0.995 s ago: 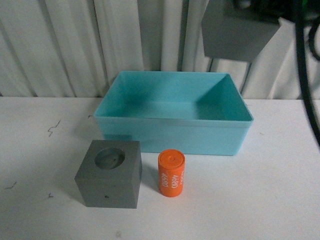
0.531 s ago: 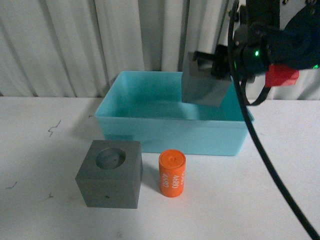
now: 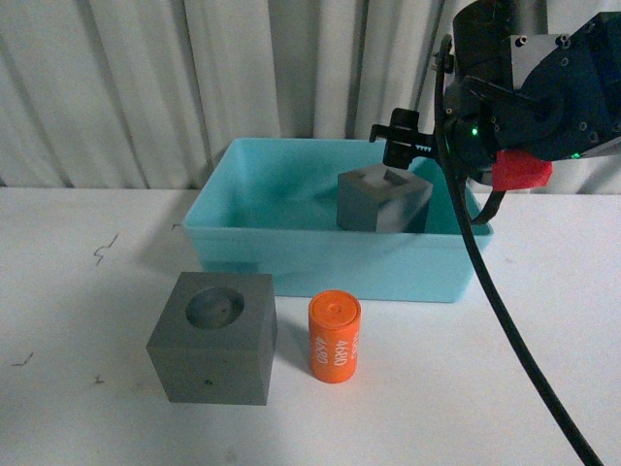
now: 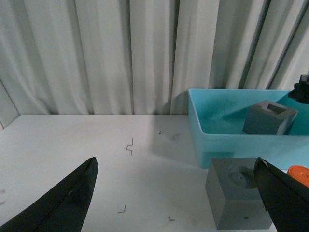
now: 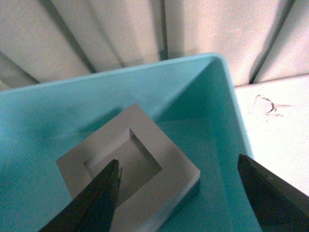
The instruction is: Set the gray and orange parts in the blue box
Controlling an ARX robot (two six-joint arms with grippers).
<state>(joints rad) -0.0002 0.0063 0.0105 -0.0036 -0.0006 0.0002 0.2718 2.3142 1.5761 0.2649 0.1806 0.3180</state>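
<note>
A gray cube with a square recess (image 3: 381, 199) (image 5: 128, 169) rests inside the blue box (image 3: 330, 257), toward its right end. My right gripper (image 3: 400, 148) (image 5: 177, 160) hovers just above that cube, open, its fingers apart and holding nothing. In front of the box, on the table, stand a gray cube with a round recess (image 3: 213, 337) (image 4: 239, 198) and an orange cylinder with white print (image 3: 334, 338) (image 4: 299, 174), upright. My left gripper (image 4: 176, 160) is open over bare table left of the box (image 4: 227, 140) and does not show in the front view.
A white curtain (image 3: 194, 78) hangs close behind the box. The white table (image 3: 87, 291) carries a few small dark marks. The right arm's black cable (image 3: 505, 320) hangs down across the right side of the front view.
The right gripper carried the square-recess cube down from above into the box and opened. The cube now rests on the box floor. The other cube and the cylinder stayed put.
</note>
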